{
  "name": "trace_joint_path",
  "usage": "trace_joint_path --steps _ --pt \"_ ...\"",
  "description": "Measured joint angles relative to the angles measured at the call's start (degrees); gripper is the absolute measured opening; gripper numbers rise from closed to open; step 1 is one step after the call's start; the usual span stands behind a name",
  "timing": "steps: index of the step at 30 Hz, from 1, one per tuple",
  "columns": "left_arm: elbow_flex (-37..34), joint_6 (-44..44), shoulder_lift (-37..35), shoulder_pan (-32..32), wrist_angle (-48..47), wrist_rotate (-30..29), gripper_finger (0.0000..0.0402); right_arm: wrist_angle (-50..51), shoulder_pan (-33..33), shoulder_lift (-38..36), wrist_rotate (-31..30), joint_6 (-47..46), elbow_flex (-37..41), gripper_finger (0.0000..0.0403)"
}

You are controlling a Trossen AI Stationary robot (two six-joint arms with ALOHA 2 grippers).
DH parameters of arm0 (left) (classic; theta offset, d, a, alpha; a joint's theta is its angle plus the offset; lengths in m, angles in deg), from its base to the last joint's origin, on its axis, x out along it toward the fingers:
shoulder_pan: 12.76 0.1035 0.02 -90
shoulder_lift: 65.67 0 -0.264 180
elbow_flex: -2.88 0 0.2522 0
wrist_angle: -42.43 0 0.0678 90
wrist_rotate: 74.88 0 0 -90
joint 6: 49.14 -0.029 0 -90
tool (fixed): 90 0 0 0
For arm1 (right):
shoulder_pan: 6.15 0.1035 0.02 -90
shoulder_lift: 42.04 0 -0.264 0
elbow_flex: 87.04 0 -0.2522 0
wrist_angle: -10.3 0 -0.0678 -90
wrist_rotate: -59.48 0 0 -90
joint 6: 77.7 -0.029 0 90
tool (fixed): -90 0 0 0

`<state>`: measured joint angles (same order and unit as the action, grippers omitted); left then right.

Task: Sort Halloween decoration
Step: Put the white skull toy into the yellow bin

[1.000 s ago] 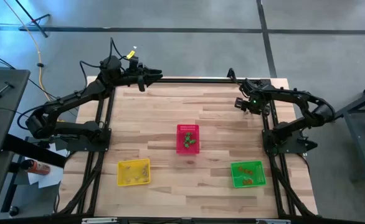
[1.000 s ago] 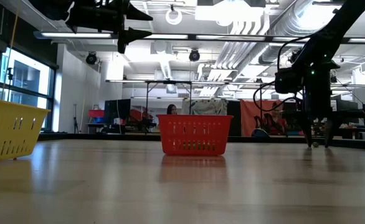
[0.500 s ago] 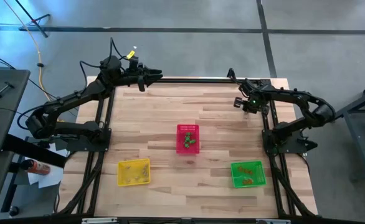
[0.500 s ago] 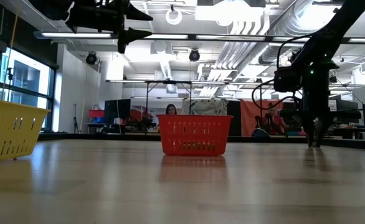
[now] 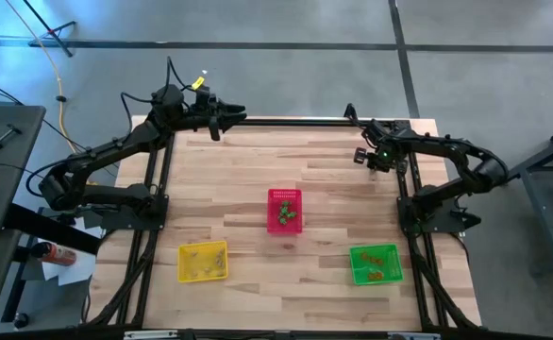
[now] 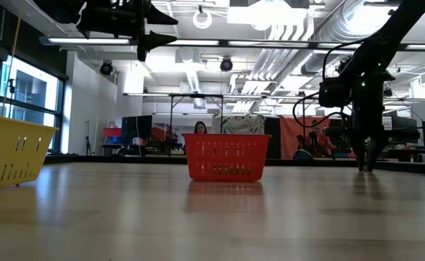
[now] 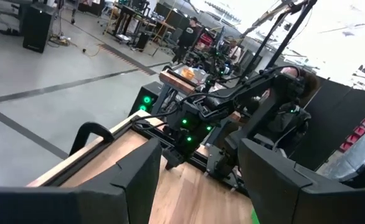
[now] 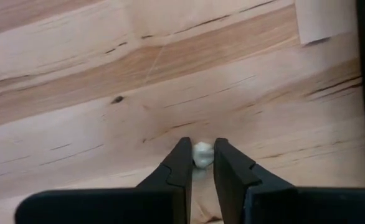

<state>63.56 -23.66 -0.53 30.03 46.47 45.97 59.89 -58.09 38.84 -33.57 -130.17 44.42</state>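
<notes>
- Table (image 5: 239,179): pale wooden planks, dark frame along its edges.
- Red mesh basket (image 5: 285,210) stands near the centre.
- Yellow mesh basket (image 5: 203,262) stands toward the near left.
- Green mesh basket (image 5: 376,263) stands toward the near right.
- Small whitish trinket (image 8: 202,154) lies on the far right planks.

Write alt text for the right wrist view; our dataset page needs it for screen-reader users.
The right gripper has its two dark fingers closed around a tiny whitish rounded trinket, pinched at the fingertips just above the light wooden plank table. Mostly bare wood grain surrounds it.
</notes>
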Motion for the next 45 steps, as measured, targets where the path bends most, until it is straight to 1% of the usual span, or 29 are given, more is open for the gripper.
trace_joint_path --steps 6,16,19,29,34,41,45 --pt "0.0 -0.67 0.0 0.0 0.01 0.0 0.0204 -1.19 0.0 -2.43 -0.17 0.02 0.14 0.0037" --pt "0.0 -1.23 0.0 -0.01 -0.08 0.42 0.0204 -4.53 0.0 -2.72 0.75 1.93 0.12 0.0037" --pt "0.0 -3.03 0.0 0.0 -0.27 0.42 0.0204 -6.05 0.0 -2.78 2.18 2.82 0.07 0.0037" --pt "0.0 -3.18 0.0 -0.02 -0.51 0.44 0.0204 -11.23 0.0 -3.21 6.66 4.96 0.02 0.0037" --pt "0.0 -3.18 0.0 -0.01 -0.48 0.43 0.0204 -12.96 0.0 -6.39 6.86 5.18 -0.02 0.0037" --pt "0.0 -3.18 0.0 -0.02 -0.48 0.2 0.0204 -15.67 0.22 -13.33 7.02 6.58 -0.04 0.0037" --pt "0.0 -3.17 0.0 -0.01 -0.46 0.15 0.0204 -19.44 1.7 -17.7 7.1 8.34 -0.06 0.0037"
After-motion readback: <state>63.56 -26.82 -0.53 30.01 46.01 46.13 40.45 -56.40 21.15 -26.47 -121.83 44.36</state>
